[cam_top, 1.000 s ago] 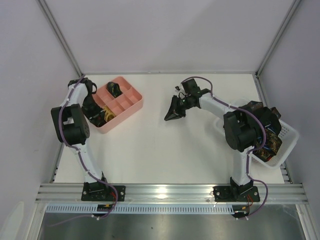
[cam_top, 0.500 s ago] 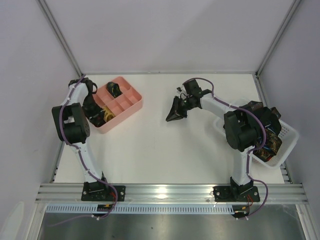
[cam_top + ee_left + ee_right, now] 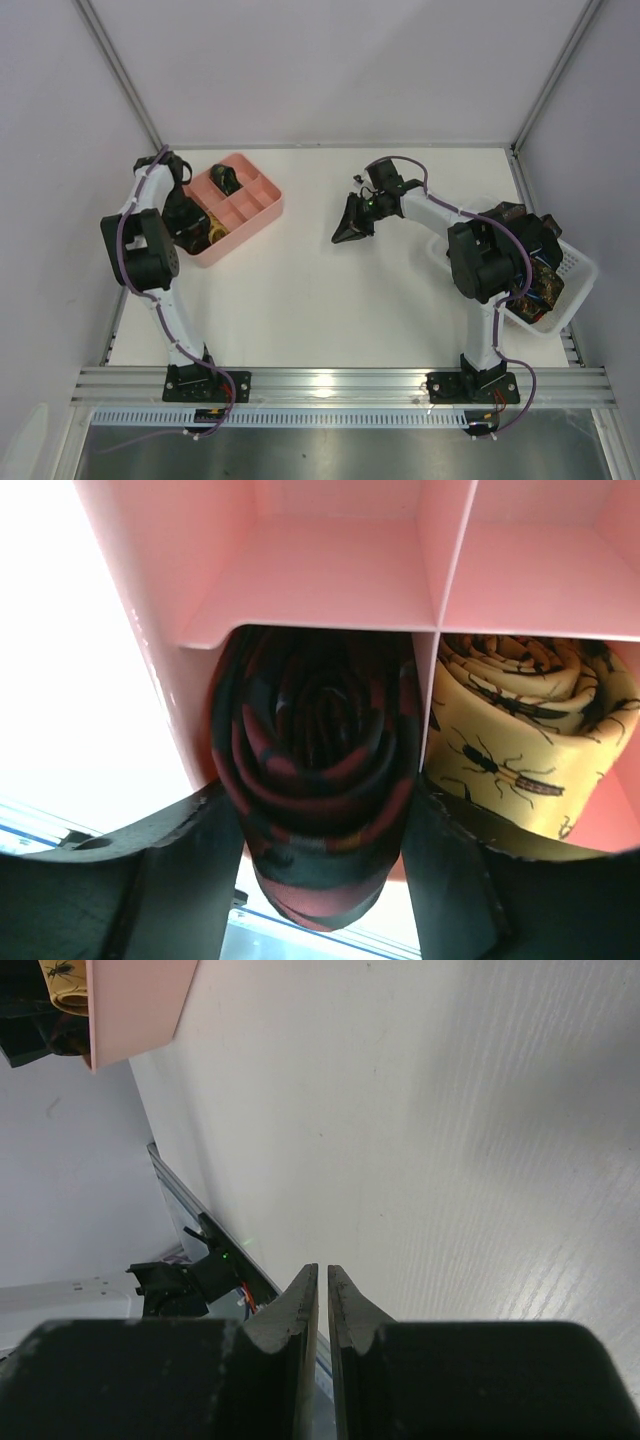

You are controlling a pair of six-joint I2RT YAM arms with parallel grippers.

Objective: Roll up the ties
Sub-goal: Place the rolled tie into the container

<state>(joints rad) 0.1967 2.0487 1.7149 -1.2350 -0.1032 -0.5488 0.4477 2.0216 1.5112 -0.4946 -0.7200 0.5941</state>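
Grip on the left: your left gripper (image 3: 318, 825) has its jaws apart, one on each side of the red-black rolled tie (image 3: 315, 770). Both fingers lie close against the roll's flanks, and you cannot tell whether they press it or only flank it.
Red-black rolled tie: it stands on end in the end compartment of the pink tray (image 3: 320, 580), next to the tray's outer wall, with its spiral facing your wrist camera. Its lower part is in clear view, so you can make out where cloth ends and finger begins.
Yellow rolled tie (image 3: 530, 730): it sits in the compartment just beside, with one divider between the two rolls. It has an insect print, and its right side is cut off by the frame edge.
Top view of the tray: your left arm's wrist covers the near end, hiding the gripper and the red-black roll. A dark roll (image 3: 224, 180) sits in a far compartment, its pattern too small to tell.
Grip on the right: your right gripper (image 3: 322, 1278) has its fingers together with only a hairline slit, and nothing shows between them. It is over the bare table (image 3: 450, 1140), well apart from the tray; you cannot tell whether it touches the surface.
Basket: the white mesh basket (image 3: 578, 268) stands at the table's right edge with loose ties (image 3: 535, 280) heaped in it, partly hidden behind the right arm.
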